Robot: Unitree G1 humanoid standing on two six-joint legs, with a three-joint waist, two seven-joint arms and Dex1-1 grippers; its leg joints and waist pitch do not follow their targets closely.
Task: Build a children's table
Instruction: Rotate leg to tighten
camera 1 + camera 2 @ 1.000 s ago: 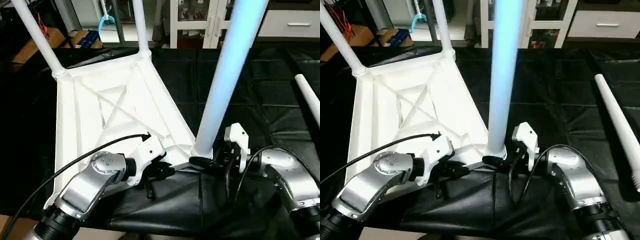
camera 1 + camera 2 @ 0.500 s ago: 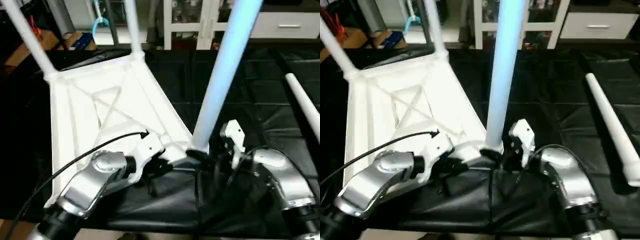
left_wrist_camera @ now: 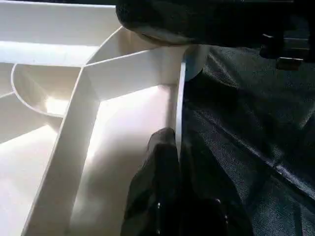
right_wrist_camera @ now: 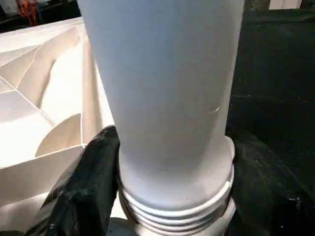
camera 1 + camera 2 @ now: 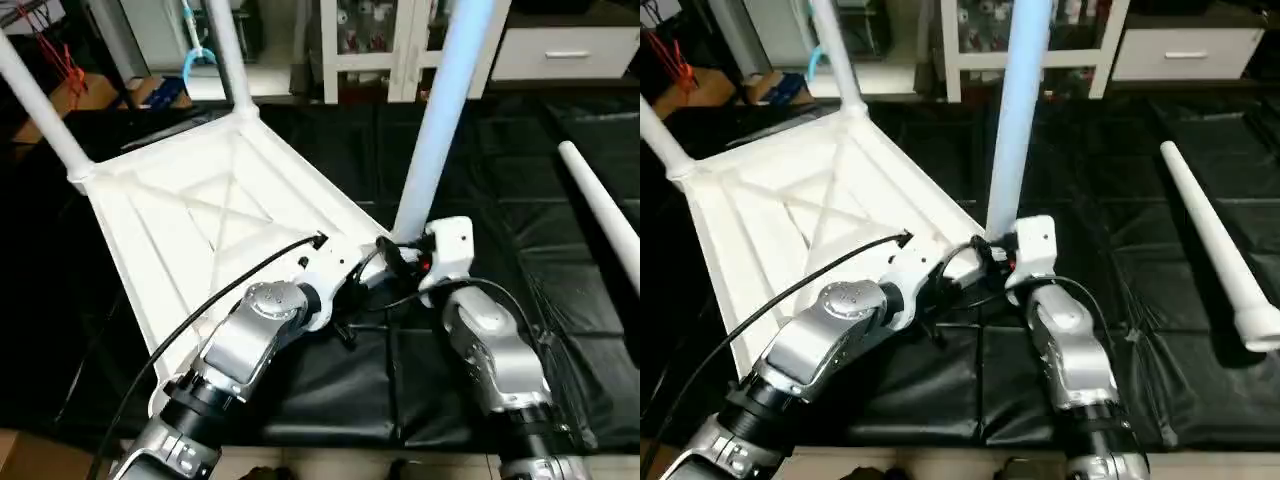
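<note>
Tabletop point(image 5: 190, 230) rim — left pincer point(image 3: 178, 147) clamps it.

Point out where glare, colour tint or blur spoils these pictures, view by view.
Left eye view: the upright leg by the right gripper looks bluish. Left wrist view: glare whitens the tabletop beside the left gripper; its near fingers blur. Right wrist view: the leg's threaded base is sharp.

One white tabletop point(image 5: 190, 230) lies upside down. Four white legs are in view: three stand in its corner sockets, at the far left point(image 5: 40, 115), the far right point(image 5: 228, 50) and the near corner point(image 5: 440, 110), and one point(image 5: 1210, 245) lies loose on the black mat point(image 5: 1160, 330).
</note>
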